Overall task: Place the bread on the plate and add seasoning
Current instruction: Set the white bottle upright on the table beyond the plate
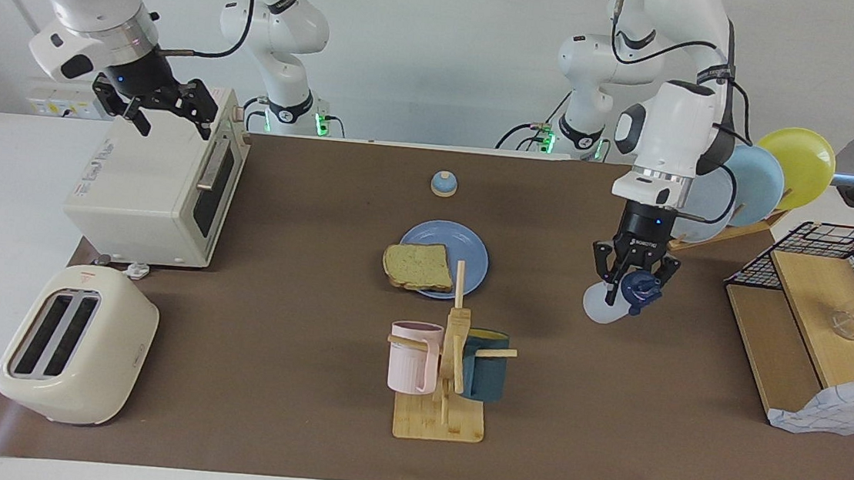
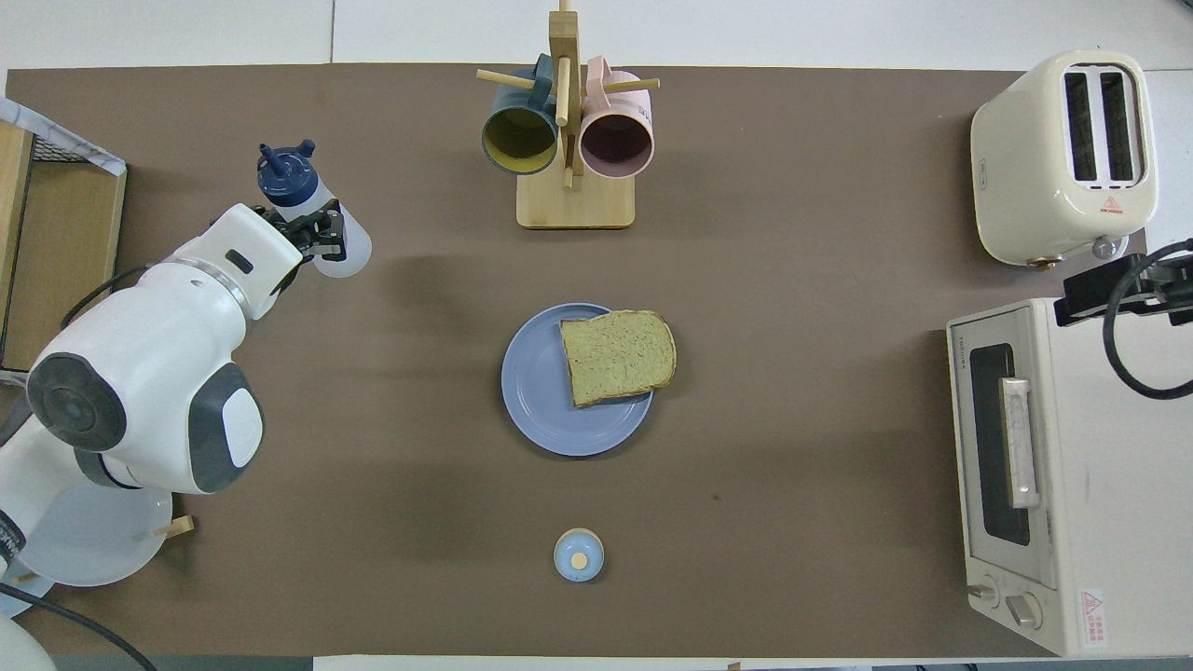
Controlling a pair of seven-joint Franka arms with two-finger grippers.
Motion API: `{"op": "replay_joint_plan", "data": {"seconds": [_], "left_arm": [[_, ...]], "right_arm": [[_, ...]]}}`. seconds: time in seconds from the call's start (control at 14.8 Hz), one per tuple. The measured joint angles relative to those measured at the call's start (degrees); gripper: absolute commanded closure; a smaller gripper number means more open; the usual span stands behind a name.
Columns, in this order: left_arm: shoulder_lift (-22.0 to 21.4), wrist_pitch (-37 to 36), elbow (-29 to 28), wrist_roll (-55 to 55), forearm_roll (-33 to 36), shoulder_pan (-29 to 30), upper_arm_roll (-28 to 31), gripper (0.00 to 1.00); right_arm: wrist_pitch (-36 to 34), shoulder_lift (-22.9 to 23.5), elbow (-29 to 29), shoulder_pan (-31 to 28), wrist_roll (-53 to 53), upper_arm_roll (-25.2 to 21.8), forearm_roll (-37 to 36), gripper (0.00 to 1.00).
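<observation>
The left hand (image 1: 630, 285) is clamped on the seasoning (image 2: 312, 214), held tilted over the surface (image 1: 300, 275) toward the left arm's end. The plate (image 2: 541, 410), with the bread (image 2: 619, 355) apparently overhanging its rim, lies mid-surface toward the right arm from it. The right hand (image 1: 164, 105) waits spread over the oven (image 1: 153, 185).

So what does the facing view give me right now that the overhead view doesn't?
Only the facing view shows the whole right gripper, open and waiting above the toaster oven, plus both arm bases, the yellow plate in the rack and the wire basket.

Only the overhead view shows the mugs' open mouths and the oven's knobs.

Both show the left gripper shut on the seasoning bottle, held tilted in the air over the mat toward the left arm's end, and the bread overhanging the blue plate.
</observation>
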Motion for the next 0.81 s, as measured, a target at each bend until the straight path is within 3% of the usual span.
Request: {"op": "replay_joint_plan", "data": {"seconds": [0.34,0.81], "left_arm": [[5.4,14.8,-3.3,0.0,0.0,-0.6,0.0,0.78],[8.7,21.9,-3.7,3.7,0.0,-0.6,0.2,0.77]], "right_arm": [[0.0,0.0,0.0,0.0,0.0,0.0,0.0,0.0],[0.0,0.0,0.0,0.0,0.0,0.0,0.0,0.0]]}}
